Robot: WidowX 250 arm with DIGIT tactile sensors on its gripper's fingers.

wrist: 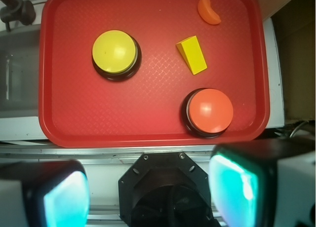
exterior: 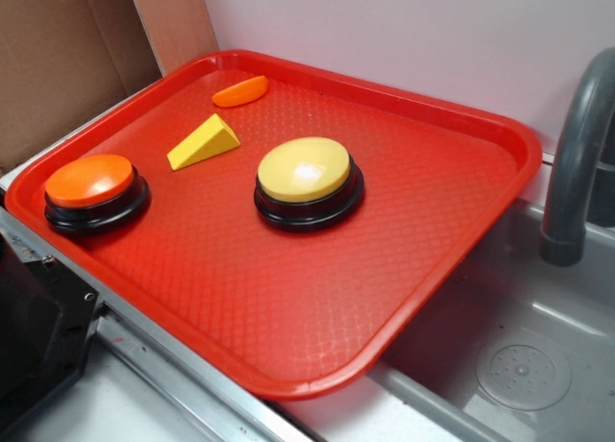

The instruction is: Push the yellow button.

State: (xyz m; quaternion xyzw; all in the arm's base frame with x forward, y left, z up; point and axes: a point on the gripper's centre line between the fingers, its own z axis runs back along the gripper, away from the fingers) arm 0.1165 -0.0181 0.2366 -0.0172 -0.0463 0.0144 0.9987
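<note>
Yellow domed glossy plastic button on black base sits upper left in the wrist view on the red plastic tray; rigid, slick, best pressed at the crown. My fingers hang spread, empty.

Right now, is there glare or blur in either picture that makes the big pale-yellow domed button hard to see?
Exterior view: the yellow button is sharp, with a soft white glare patch on its dome. Wrist view: the button is sharp with faint sheen, while the gripper fingers at the bottom are close and blurred.
</note>
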